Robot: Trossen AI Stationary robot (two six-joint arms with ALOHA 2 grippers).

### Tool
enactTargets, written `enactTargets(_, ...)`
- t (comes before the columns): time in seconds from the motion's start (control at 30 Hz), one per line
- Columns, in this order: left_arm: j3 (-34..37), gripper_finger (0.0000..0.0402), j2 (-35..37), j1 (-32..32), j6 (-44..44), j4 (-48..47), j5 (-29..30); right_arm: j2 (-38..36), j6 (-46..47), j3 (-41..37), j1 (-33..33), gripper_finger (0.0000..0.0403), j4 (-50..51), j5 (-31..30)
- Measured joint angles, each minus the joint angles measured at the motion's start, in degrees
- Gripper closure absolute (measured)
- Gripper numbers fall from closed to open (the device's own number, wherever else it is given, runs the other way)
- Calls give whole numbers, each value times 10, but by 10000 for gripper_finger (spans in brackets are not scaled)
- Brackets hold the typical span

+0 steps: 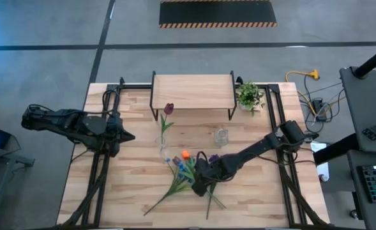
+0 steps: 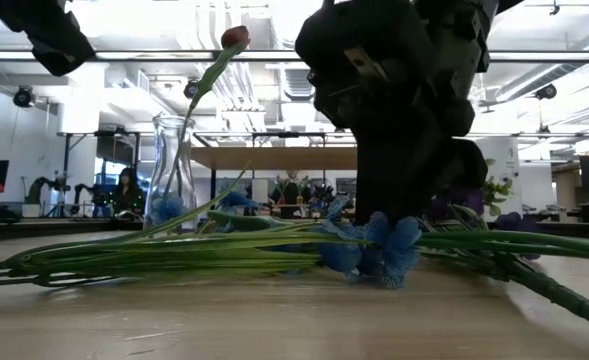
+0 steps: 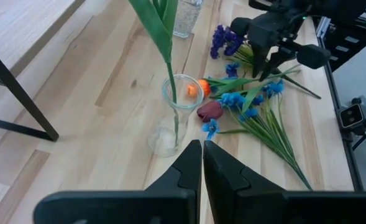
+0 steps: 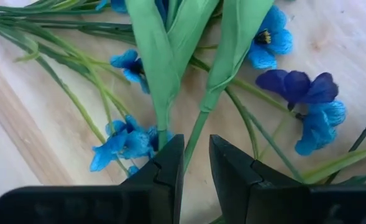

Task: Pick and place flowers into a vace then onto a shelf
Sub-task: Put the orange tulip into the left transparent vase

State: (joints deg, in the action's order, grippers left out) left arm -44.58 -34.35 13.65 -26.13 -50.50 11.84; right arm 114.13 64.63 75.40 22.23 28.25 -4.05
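Overhead view, left to right. At left of frame the left gripper [image 1: 127,135] waits over the desk [image 1: 111,191], clear of the work; its wrist view shows its jaws pressed together and holding nothing. Just right of it, centre-left, a clear glass vase [image 1: 163,149] stands upright on the desk with one dark red tulip [image 1: 168,109] already in it, the stem leaning toward the shelf [image 1: 193,89], which sits at upper centre of frame with nothing on its top. A second small glass vessel [image 1: 221,136] stands empty at centre, in front of the shelf's right end. At lower centre the remaining flowers [image 1: 182,174] lie flat in a loose fan, stems trailing toward lower left and lower right, presumably so that each stem can be taken singly. The right gripper [image 1: 200,185] is lowered into this pile; its wrist view shows the jaws slightly parted around a green stem [image 4: 198,134], not yet closed on it, with blue blossoms [image 4: 123,144] to either side. A small potted plant [image 1: 249,96] stands at upper right, beside the shelf.

Counts: two arms; two glass vessels; one flower in the vase; loose on the desk, one orange bud [image 1: 185,154], one red tulip head [image 3: 209,111], one purple bunch [image 1: 214,158] and a blue spray; one shelf
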Motion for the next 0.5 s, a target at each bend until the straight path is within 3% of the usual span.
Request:
enactTargets(0.37, 0, 402, -1, 0, 0, 0, 4, 3, -15, 0, -10, 335, -1, 9)
enactTargets(0.5, 0, 402, 0, 0, 0, 0, 6, 3, -25, 0, -11, 352, -1, 13)
